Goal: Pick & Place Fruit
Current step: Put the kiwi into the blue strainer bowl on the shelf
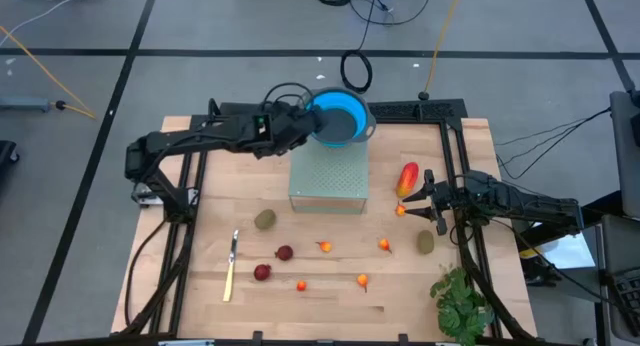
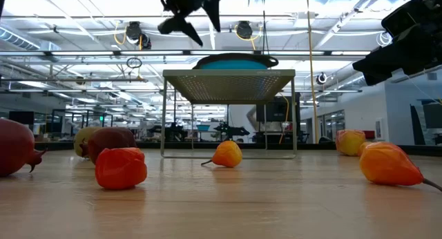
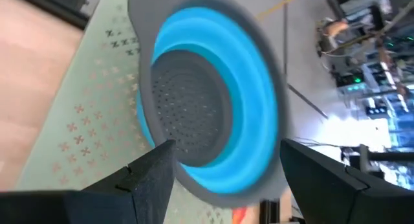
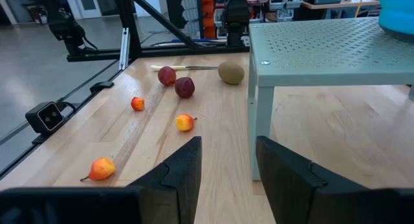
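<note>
From above, the left gripper [image 1: 312,126] was seen moving at the rim of the blue colander [image 1: 337,118], which sat on a pale green perforated stand [image 1: 329,179]. Nothing was in its fingers, which were spread apart. The right gripper [image 1: 420,198] was held well above the table by the red-and-yellow fruit [image 1: 407,178], with a tiny orange piece [image 1: 400,211] just beside it. The rest of the fruit was scattered over the tabletop [image 1: 190,286]: two olive ovals [image 1: 265,219], two dark red ones [image 1: 273,262], more orange bits, none in the colander yet.

At tabletop level, orange and dark red fruit [image 2: 121,167] up close and the stand were made out.

In the left wrist view, the empty colander bowl [image 3: 194,114] was framed between parted fingers [image 3: 152,179].

In the right wrist view, the fingers [image 4: 184,169] were held partly apart, nothing clamped.

The next pick wasn't being lined up on the right yet. It'd be done best if the fingers were centred over one small piece and lowered fully before closing, since round ones could be nudged away easily.
</note>
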